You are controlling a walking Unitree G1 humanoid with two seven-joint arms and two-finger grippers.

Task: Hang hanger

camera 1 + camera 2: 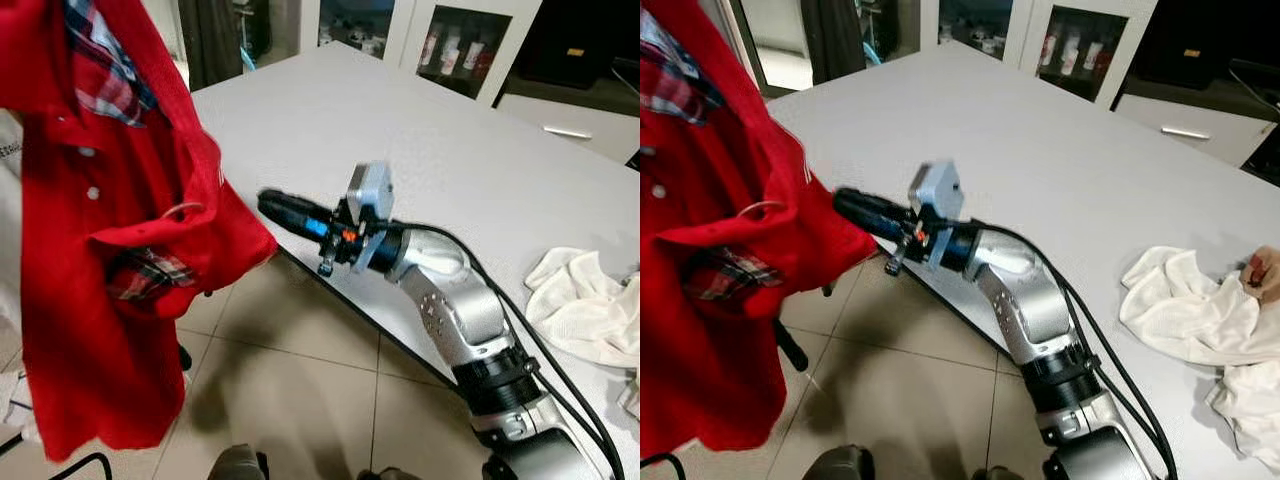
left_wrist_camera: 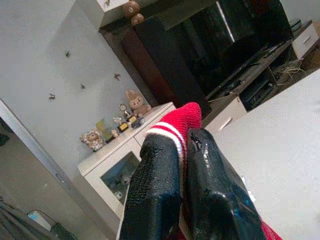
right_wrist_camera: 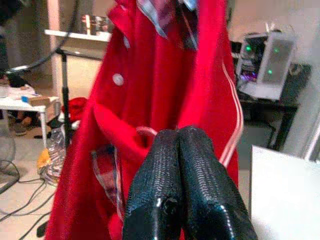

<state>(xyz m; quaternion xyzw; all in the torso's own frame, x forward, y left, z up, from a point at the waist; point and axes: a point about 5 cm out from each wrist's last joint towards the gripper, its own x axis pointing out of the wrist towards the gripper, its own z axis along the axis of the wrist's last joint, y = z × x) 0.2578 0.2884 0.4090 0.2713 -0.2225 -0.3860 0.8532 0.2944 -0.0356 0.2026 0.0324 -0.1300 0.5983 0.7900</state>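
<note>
Right gripper (image 1: 275,208), mid-frame, fingers pressed together w/ nothing between, tips at the red shirt's (image 1: 100,260) fold. Shirt hangs frame left, long axis vertical. Left gripper (image 2: 182,165) clamps its striped red collar. Hanger itself hidden under fabric; rail cut off, can't tell where.
</note>
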